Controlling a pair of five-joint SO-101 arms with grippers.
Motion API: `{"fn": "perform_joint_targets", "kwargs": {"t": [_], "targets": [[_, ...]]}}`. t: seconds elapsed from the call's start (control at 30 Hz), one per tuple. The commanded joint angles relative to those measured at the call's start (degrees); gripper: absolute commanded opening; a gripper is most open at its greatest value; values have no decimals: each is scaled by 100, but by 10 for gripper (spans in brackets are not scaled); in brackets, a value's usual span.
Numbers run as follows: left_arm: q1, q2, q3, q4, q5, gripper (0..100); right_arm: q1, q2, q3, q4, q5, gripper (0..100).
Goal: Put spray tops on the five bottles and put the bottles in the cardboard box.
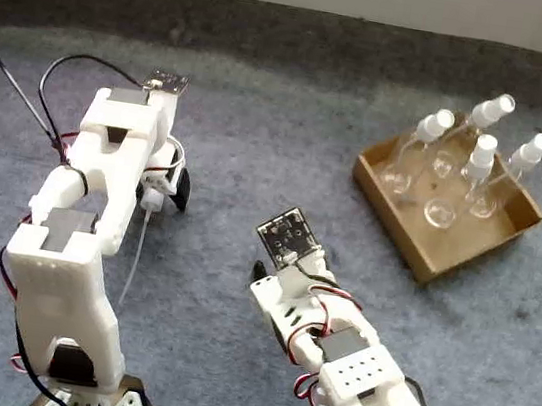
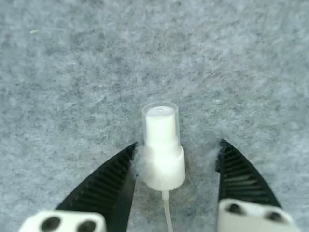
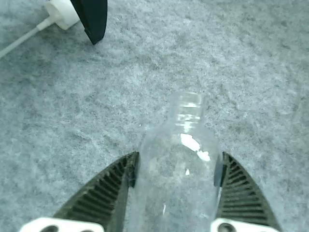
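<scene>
A white spray top (image 2: pixel 161 150) with a clear cap lies on the grey carpet, its thin dip tube (image 1: pixel 132 259) trailing toward the arm's base. My left gripper (image 2: pixel 176 154) is open around it, one finger on each side; from above, this gripper (image 1: pixel 164 193) sits low over the spray top (image 1: pixel 153 197). My right gripper (image 3: pixel 177 163) is shut on a clear bottle (image 3: pixel 178 193) with a bare threaded neck, low over the carpet at mid-table (image 1: pixel 263 275). The cardboard box (image 1: pixel 386 214) at the back right holds several capped bottles (image 1: pixel 479 157).
The right wrist view also takes in the left arm's black finger (image 3: pixel 91 17) and the spray top (image 3: pixel 63 12) a short way beyond the bottle's neck. Black cables loop at the far left (image 1: pixel 24 93). Bare carpet lies between the arms and the box.
</scene>
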Motion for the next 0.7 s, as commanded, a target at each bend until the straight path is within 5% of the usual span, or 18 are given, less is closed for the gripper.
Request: {"fn": "perform_joint_targets", "kwargs": {"t": [0.0, 0.33, 0.67], "targets": [[40, -66, -303, 158, 53, 220, -57, -180, -22, -163, 79, 202], [-215, -13, -1200, 993, 35, 220, -57, -180, -31, -163, 79, 202], [-207, 4, -769, 791, 35, 220, -57, -180, -31, -163, 79, 202]]}}
